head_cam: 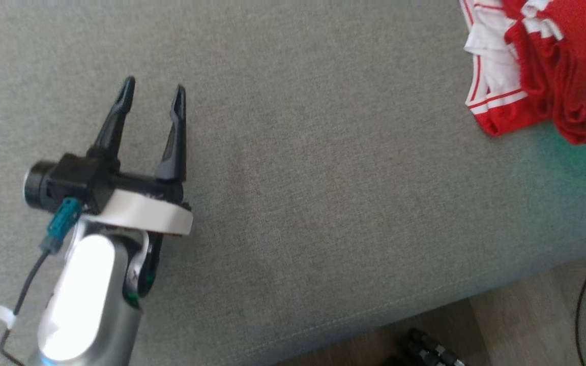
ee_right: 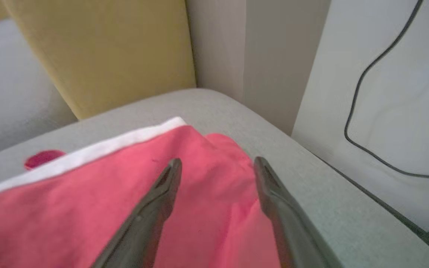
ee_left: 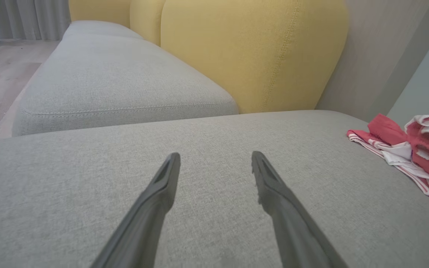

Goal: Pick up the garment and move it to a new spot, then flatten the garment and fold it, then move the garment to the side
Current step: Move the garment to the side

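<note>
The garment (head_cam: 537,61) is red with white stripes and trim, lying crumpled at the far right of the grey sofa seat (head_cam: 323,168). The left wrist view shows the garment (ee_left: 419,149) off to the right, well apart from my left gripper (ee_left: 216,158). My left gripper (head_cam: 153,94) hovers over bare seat at the left, open and holding nothing. In the right wrist view my right gripper (ee_right: 216,163) is open just above the red cloth (ee_right: 88,208), its fingers apart with nothing pinched between them.
Yellow back cushions (ee_left: 251,48) rise behind the seat. A second grey seat section (ee_left: 117,82) lies farther off. A white wall with a black cable (ee_right: 371,85) borders the sofa's right end. Wooden floor (head_cam: 527,330) runs along the seat's front edge.
</note>
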Controlling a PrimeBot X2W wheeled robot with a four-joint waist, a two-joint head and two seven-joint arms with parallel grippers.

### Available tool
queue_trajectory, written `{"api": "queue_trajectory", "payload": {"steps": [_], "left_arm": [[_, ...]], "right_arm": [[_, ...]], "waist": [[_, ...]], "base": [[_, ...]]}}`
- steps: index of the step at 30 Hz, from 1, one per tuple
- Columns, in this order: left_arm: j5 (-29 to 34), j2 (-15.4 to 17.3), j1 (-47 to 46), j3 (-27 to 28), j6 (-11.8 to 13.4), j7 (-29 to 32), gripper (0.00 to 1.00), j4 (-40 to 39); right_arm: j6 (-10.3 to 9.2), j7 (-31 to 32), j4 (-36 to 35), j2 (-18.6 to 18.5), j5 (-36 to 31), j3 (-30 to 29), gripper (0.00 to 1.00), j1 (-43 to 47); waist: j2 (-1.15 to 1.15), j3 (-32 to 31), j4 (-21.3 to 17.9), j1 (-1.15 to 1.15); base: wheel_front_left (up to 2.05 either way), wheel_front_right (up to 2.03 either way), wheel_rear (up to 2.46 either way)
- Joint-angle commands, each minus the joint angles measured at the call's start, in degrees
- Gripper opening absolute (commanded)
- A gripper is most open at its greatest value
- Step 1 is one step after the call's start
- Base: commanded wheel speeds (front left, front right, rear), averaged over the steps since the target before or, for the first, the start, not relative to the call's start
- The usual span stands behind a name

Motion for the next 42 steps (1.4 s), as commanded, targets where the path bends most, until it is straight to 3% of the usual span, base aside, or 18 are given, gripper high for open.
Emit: {"api": "queue_trajectory", "payload": {"steps": [1, 6, 13, 19, 23, 30, 42], "left_arm": [[-0.5, 0.7, 1.0, 1.8, 0.5, -0.5, 1.0, -1.4], [-1.3, 0.3, 3.3, 2.3, 1.2, -1.3, 1.0, -0.5], [-2.5, -0.2, 6.8, 3.4, 2.6, -1.9, 1.0, -0.1], [-3.5, -0.8, 9.8, 4.4, 3.8, -2.2, 1.0, 0.4], [-3.9, -0.5, 11.6, 5.5, 4.5, -2.4, 1.0, 0.7], [-3.6, 0.4, 14.9, 5.7, 5.2, -2.5, 1.0, 0.4], [-3.3, 1.3, 20.4, 4.6, 6.1, -1.2, 1.0, -0.8]], "right_arm": [[-0.05, -1.7, -2.5, -0.3, 0.3, 1.6, 1.0, 1.7], [-0.05, -5.5, -9.5, 1.6, 0.1, 5.5, 1.0, 6.7], [-0.05, -6.6, -25.7, 6.1, -0.3, 9.8, 1.0, 18.2], [-0.05, -2.5, -43.7, 10.5, -4.0, 12.4, 1.0, 29.7], [-0.05, 0.5, -51.6, 12.6, -6.2, 14.2, 1.0, 34.8], [-0.05, 3.7, -59.5, 14.9, -8.4, 15.7, 1.0, 42.7], [-0.05, 7.3, -65.4, 15.8, -9.0, 15.2, 1.0, 52.1]], "waist": [[0.0, -1.9, 0.0, 0.0], [0.0, -6.2, 0.6, 0.0], [0.0, -11.3, 3.3, 0.0], [0.0, -15.2, 9.0, 0.0], [0.0, -16.7, 11.7, 0.0], [0.0, -20.1, 14.5, 0.0], [0.0, -25.0, 14.8, 0.0]], "base": [[0.0, 0.0, 0.0], [0.0, 0.0, 0.0], [0.0, 0.0, 0.0], [0.0, 0.0, 0.0], [0.0, 0.0, 0.0], [0.0, 0.0, 0.0], [0.0, 0.0, 0.0]]}}
